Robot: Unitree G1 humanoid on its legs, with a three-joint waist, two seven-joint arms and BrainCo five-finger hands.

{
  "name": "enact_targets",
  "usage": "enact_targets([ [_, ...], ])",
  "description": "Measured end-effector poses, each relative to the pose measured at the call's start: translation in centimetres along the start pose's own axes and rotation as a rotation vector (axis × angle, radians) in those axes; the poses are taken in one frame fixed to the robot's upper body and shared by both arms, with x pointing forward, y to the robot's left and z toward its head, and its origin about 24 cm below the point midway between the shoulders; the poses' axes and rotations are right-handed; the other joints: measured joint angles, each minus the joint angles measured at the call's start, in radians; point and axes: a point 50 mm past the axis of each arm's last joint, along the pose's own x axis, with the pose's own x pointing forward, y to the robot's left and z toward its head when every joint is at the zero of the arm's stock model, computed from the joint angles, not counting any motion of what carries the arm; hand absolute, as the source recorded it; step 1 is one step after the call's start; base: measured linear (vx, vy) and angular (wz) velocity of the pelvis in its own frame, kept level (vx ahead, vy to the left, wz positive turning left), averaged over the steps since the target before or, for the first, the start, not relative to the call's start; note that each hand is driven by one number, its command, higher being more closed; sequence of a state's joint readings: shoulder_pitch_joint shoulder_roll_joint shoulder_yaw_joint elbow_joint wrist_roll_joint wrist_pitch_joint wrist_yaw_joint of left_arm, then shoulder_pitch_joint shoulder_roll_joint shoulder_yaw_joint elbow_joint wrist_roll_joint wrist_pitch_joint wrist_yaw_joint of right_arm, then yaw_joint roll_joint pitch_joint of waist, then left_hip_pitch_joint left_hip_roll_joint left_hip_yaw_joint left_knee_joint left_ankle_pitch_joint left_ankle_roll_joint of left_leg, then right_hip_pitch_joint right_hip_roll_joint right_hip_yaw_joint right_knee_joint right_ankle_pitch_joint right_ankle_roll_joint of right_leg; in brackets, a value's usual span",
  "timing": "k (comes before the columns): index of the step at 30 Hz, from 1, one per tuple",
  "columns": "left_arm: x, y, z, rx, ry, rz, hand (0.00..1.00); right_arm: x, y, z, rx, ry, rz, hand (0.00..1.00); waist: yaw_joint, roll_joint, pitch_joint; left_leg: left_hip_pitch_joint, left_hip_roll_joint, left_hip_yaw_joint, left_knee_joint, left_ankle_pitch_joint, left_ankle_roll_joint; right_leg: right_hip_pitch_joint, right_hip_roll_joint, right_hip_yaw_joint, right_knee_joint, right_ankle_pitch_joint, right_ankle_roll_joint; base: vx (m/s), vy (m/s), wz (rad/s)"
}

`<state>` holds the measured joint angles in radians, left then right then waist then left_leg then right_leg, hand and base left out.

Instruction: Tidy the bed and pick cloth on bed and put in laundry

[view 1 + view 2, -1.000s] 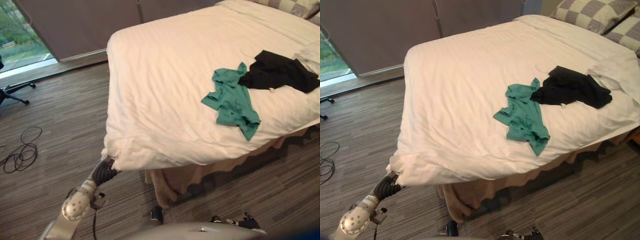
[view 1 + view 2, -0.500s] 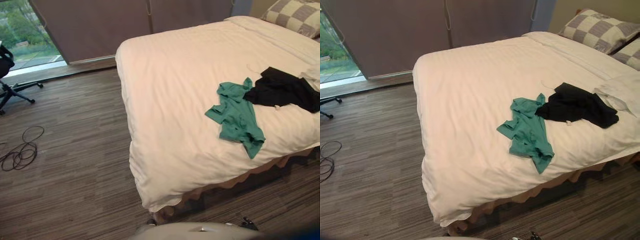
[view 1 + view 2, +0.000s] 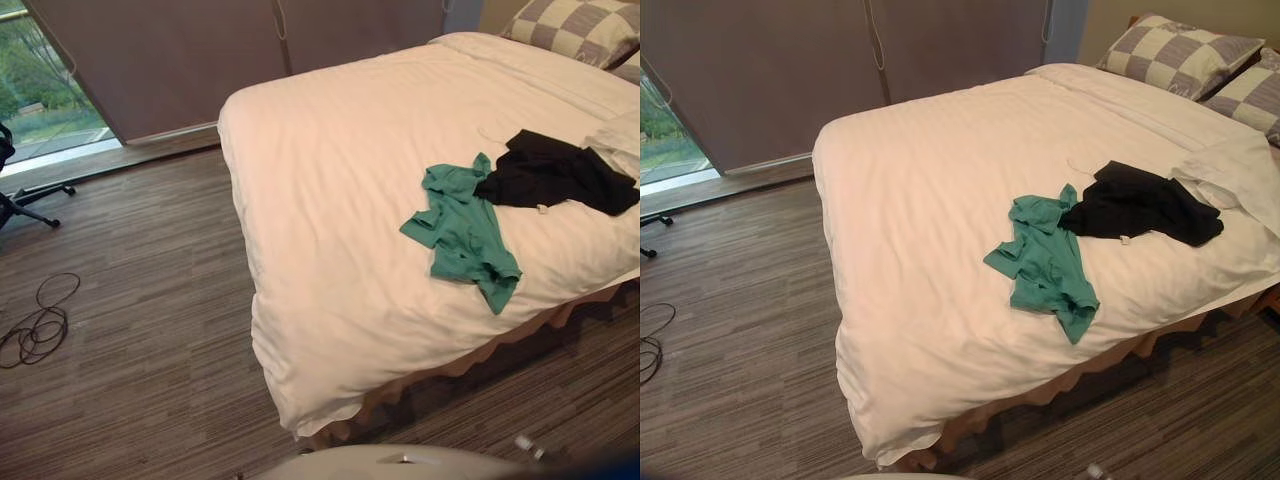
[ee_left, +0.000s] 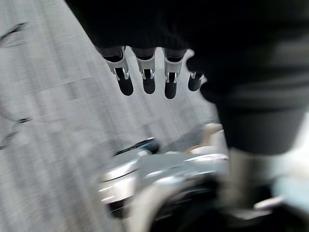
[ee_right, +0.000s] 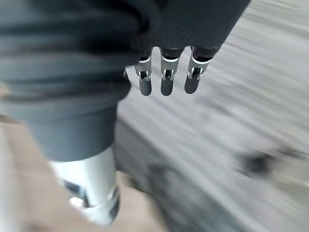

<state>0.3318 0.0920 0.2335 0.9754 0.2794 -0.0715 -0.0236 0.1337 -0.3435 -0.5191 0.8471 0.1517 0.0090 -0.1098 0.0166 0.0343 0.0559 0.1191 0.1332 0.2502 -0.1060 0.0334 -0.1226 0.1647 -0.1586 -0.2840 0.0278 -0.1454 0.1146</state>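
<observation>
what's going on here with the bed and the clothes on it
Nothing is being handled right now. The robot faces the bed's foot corner, and its left hand and right hand hang open above the wooden floor, holding nothing. A green shirt and a black garment lie touching each other on the white duvet, not yet picked up.

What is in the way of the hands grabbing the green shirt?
Nothing visible does. The green shirt lies uncovered near the edge of the bed, a black cloth touching its far end. The left hand and right hand hang open over the floor.
</observation>
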Motion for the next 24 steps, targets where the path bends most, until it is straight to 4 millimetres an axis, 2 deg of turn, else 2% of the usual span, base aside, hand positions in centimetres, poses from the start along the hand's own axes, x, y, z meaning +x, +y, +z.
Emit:
enact_targets([
  [1,0.0,0.0,0.1,-0.024,-0.003,0.009,0.0,0.4,-0.3,1.7,0.006,-0.053,-0.022,1.0,0.0,-0.003,0.0,-0.001,-0.003,-0.015,0.0,0.001,0.001,0.001,-0.002,-0.007,0.002,-0.001,0.001,0.07,-0.003,0.27],
  [2,0.0,0.0,0.1,-0.054,-0.004,0.024,0.0,1.0,-0.7,4.5,0.014,-0.124,-0.047,1.0,-0.002,-0.009,0.001,-0.007,-0.005,-0.027,0.0,0.002,0.002,0.002,-0.003,-0.019,0.005,-0.002,0.004,0.07,-0.01,0.47],
  [3,0.0,0.1,0.1,-0.089,-0.004,0.034,0.0,1.6,-0.6,9.4,0.014,-0.245,-0.063,1.0,-0.005,-0.015,0.001,-0.025,-0.009,-0.053,0.002,0.009,0.005,0.001,-0.005,-0.04,0.007,-0.002,0.004,0.06,-0.009,0.51],
  [4,0.1,0.1,0.4,-0.104,-0.013,0.042,0.0,1.6,0.4,12.5,-0.011,-0.328,-0.053,1.0,-0.003,-0.016,0.002,-0.034,-0.01,-0.067,0.004,0.013,0.005,0.0,-0.005,-0.05,0.008,-0.002,0.004,0.06,-0.007,0.41],
  [5,0.1,0.0,0.4,-0.111,-0.013,0.044,0.0,1.3,1.6,14.7,-0.035,-0.393,-0.027,1.0,-0.002,-0.015,0.003,-0.036,-0.01,-0.07,0.005,0.017,0.005,-0.001,-0.005,-0.051,0.009,-0.002,0.004,0.0,-0.021,0.13],
  [6,0.1,-0.4,0.4,-0.126,-0.015,0.047,0.0,-0.4,5.3,18.7,-0.083,-0.563,0.052,1.0,0.004,-0.016,0.009,-0.036,-0.007,-0.07,0.005,0.023,0.004,-0.006,-0.001,-0.05,0.008,-0.001,0.003,-0.01,-0.037,0.01],
  [7,0.2,-0.4,0.8,-0.119,-0.025,0.049,0.0,-2.6,8.4,20.8,-0.079,-0.699,0.117,1.0,0.005,-0.024,0.015,-0.037,-0.001,-0.069,0.005,0.024,0.002,-0.007,0.005,-0.05,0.009,0.0,0.003,-0.01,-0.059,0.01],
  [8,0.3,-0.2,1.3,-0.102,-0.039,0.054,0.0,-5.7,12.2,22.3,-0.011,-0.831,0.215,1.0,0.025,-0.019,0.019,-0.037,0.006,-0.07,0.006,0.028,-0.003,-0.005,0.012,-0.051,0.01,0.002,0.0,0.03,-0.053,0.06],
  [11,0.4,-0.8,2.1,-0.101,-0.068,0.059,0.0,-11.3,20.5,22.4,0.023,-0.928,0.456,1.0,0.07,-0.015,0.02,-0.05,0.004,-0.1,0.006,0.034,0.001,0.006,0.015,-0.071,0.007,0.002,0.0,0.04,-0.027,0.31],
  [12,0.4,-0.9,2.2,-0.103,-0.072,0.057,0.0,-12.1,21.5,22.4,0.03,-0.934,0.492,1.0,0.077,-0.016,0.021,-0.058,0.003,-0.107,0.006,0.037,0.002,0.006,0.014,-0.081,0.007,0.002,0.0,0.04,0.008,0.57],
  [14,0.4,-0.9,2.6,-0.11,-0.099,0.066,0.0,-15.6,24.8,22.9,0.041,-0.996,0.619,1.0,0.1,-0.022,0.04,-0.076,-0.007,-0.151,0.006,0.051,0.003,0.018,0.01,-0.118,0.007,0.005,0.005,0.03,0.017,0.51],
  [15,0.4,-0.8,2.8,-0.11,-0.109,0.072,0.0,-16.6,25.5,23.2,0.045,-1.018,0.651,1.0,0.106,-0.026,0.05,-0.077,-0.007,-0.156,0.006,0.055,0.003,0.018,0.01,-0.121,0.007,0.01,0.012,0.02,0.025,0.35],
  [17,0.2,-0.4,3.0,-0.114,-0.134,0.086,0.0,-21.6,28.3,24.8,0.044,-1.142,0.795,1.0,0.139,-0.047,0.071,-0.101,-0.008,-0.169,0.007,0.068,0.008,0.015,0.012,-0.137,0.005,0.016,0.012,0.0,0.016,0.27],
  [18,0.2,-0.4,3.2,-0.113,-0.143,0.088,0.0,-22.8,28.7,25.4,0.048,-1.177,0.823,1.0,0.146,-0.052,0.08,-0.103,-0.008,-0.179,0.007,0.069,0.008,0.015,0.013,-0.144,0.004,0.016,0.012,-0.04,0.006,0.25],
  [20,0.1,-0.2,3.4,-0.116,-0.162,0.096,0.0,-28.0,30.1,27.3,0.099,-1.294,0.944,1.0,0.197,-0.072,0.104,-0.123,-0.01,-0.21,0.007,0.08,0.006,0.016,0.016,-0.169,0.004,0.016,0.012,-0.06,-0.004,0.35],
  [21,0.1,-0.1,3.5,-0.114,-0.165,0.097,0.0,-29.3,30.3,27.7,0.115,-1.321,0.977,1.0,0.201,-0.079,0.109,-0.133,-0.01,-0.221,0.007,0.084,0.005,0.015,0.017,-0.181,0.003,0.016,0.012,-0.07,-0.014,0.61],
  [22,0.2,0.1,3.8,-0.107,-0.177,0.097,0.0,-31.7,30.8,28.4,0.146,-1.361,1.042,1.0,0.221,-0.084,0.125,-0.154,-0.011,-0.253,0.007,0.09,0.003,0.016,0.019,-0.211,-0.001,0.016,0.011,-0.06,-0.011,0.61],
  [23,0.2,0.2,4.0,-0.099,-0.188,0.098,0.0,-32.6,31.1,28.5,0.157,-1.367,1.07,1.0,0.227,-0.091,0.13,-0.167,-0.012,-0.268,0.007,0.094,0.001,0.014,0.022,-0.224,-0.005,0.014,0.009,-0.07,-0.041,0.71],
  [24,0.2,0.5,5.1,-0.084,-0.232,0.1,0.0,-34.1,31.8,28.6,0.171,-1.353,1.125,1.0,0.252,-0.102,0.146,-0.182,-0.01,-0.293,0.007,0.099,-0.001,0.013,0.028,-0.24,-0.012,0.008,-0.001,-0.08,-0.041,0.55],
])
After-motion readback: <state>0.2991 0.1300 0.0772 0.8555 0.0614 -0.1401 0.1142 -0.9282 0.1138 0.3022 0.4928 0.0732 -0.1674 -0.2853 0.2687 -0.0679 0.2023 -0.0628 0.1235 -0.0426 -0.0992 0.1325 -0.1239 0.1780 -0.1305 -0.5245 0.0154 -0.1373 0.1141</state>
